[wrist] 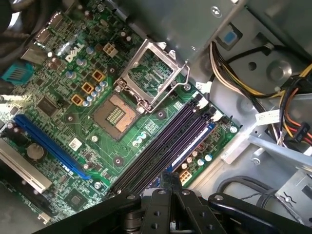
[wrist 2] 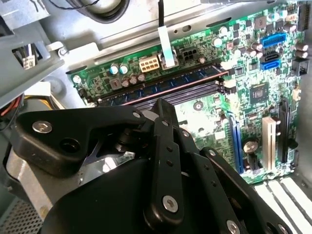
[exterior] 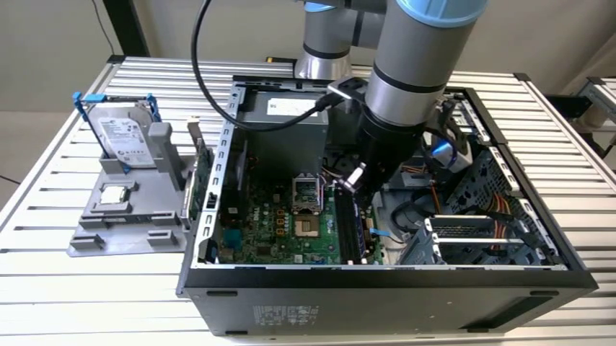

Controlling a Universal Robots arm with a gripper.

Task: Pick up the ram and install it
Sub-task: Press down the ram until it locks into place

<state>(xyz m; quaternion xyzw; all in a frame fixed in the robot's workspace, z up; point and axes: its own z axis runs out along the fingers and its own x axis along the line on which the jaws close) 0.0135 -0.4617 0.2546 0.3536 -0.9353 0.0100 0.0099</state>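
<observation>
Slatted metal counter (exterior: 39, 288) carries the open computer case (exterior: 385, 288); motherboard (wrist: 73, 97) faces up inside. End effector (wrist 2: 162, 105) reaches down into the case over the memory slots (wrist: 165, 146), fingers pressed together, nothing visibly pinched. The ram (wrist 2: 170, 83) lies along the outermost slot, just beyond the fingertips, apparently seated or nearly so. I judge this to be the seating stage: I'd press straight down, centred on the stick's top edge, and watch that both end clips close.
</observation>
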